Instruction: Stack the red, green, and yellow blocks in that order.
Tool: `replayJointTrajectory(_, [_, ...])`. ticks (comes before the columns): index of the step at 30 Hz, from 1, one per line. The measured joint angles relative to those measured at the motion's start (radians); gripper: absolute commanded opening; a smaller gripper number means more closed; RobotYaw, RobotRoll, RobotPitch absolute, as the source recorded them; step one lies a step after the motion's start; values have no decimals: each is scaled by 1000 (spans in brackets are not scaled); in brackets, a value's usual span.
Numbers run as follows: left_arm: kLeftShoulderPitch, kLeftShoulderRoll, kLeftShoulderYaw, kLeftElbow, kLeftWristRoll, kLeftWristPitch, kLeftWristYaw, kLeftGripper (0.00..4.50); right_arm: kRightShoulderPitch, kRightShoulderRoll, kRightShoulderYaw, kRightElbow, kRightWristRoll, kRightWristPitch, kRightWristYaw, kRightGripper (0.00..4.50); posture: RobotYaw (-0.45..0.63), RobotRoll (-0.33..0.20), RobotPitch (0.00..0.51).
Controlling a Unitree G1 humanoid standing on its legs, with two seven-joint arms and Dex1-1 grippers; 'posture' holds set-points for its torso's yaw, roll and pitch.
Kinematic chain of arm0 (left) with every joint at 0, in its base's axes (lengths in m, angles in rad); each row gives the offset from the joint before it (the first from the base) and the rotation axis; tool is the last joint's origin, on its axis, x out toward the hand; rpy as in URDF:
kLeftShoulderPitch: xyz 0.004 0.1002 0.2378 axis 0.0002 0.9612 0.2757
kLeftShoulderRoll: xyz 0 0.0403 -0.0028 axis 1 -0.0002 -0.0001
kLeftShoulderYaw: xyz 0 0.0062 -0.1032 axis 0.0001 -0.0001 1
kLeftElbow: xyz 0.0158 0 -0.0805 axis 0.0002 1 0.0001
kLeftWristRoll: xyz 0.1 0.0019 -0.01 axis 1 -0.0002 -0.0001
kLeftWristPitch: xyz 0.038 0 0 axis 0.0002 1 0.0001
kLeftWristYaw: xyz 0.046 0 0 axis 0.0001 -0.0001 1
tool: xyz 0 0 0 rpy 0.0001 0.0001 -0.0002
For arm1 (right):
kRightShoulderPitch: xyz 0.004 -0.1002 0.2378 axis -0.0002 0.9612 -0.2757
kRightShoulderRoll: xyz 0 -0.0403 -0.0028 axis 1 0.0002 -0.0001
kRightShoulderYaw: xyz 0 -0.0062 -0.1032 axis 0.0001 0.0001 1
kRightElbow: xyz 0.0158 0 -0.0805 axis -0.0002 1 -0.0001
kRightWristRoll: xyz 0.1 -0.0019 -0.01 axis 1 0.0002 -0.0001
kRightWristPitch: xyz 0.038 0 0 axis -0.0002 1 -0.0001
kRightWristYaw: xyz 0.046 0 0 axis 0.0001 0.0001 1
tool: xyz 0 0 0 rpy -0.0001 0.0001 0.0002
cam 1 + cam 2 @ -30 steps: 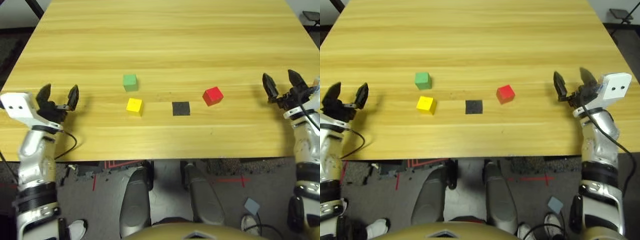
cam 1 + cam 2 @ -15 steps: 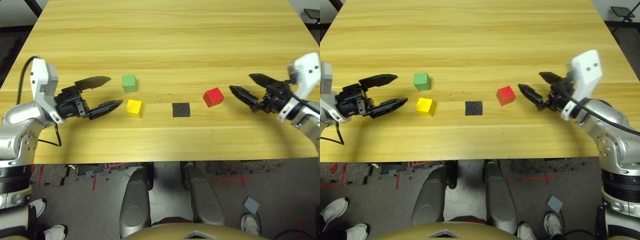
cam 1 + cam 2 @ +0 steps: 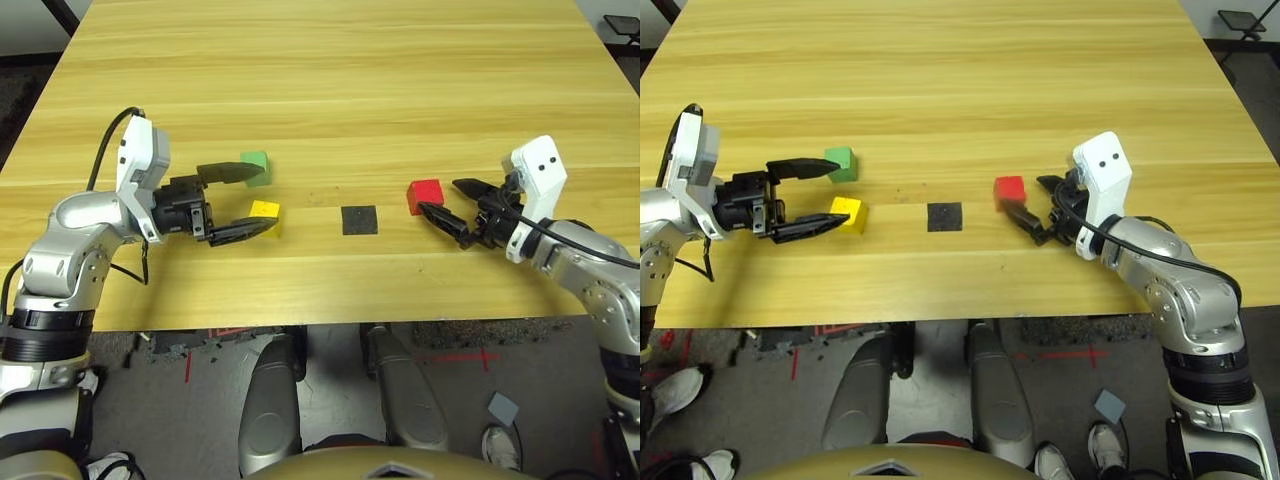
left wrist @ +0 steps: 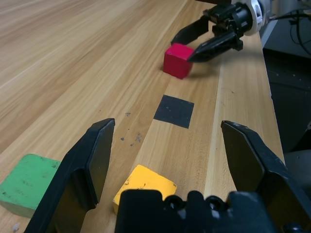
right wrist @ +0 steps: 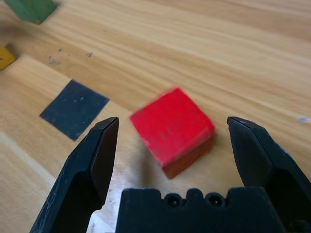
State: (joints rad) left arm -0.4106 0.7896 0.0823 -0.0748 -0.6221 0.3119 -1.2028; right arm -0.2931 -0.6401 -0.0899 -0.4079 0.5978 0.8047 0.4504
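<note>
On a wooden table, the right gripper, fingers spread and empty, points at the red block. The left gripper, also spread, flanks the yellow block, beside the green block. Likely step: grasping red; next, advance and close.

It looked like a robotics lab or test room: a bare wooden table stood on grey speckled flooring marked with red tape lines (a person's sneaker showed nearby).
</note>
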Motion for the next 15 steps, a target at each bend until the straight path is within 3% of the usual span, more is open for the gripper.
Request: replayJointTrajectory(15, [15,-22,2,-52,-2,32,60,4456,-23,3,39,22,-61,-11,61,4500,-75,-214,313])
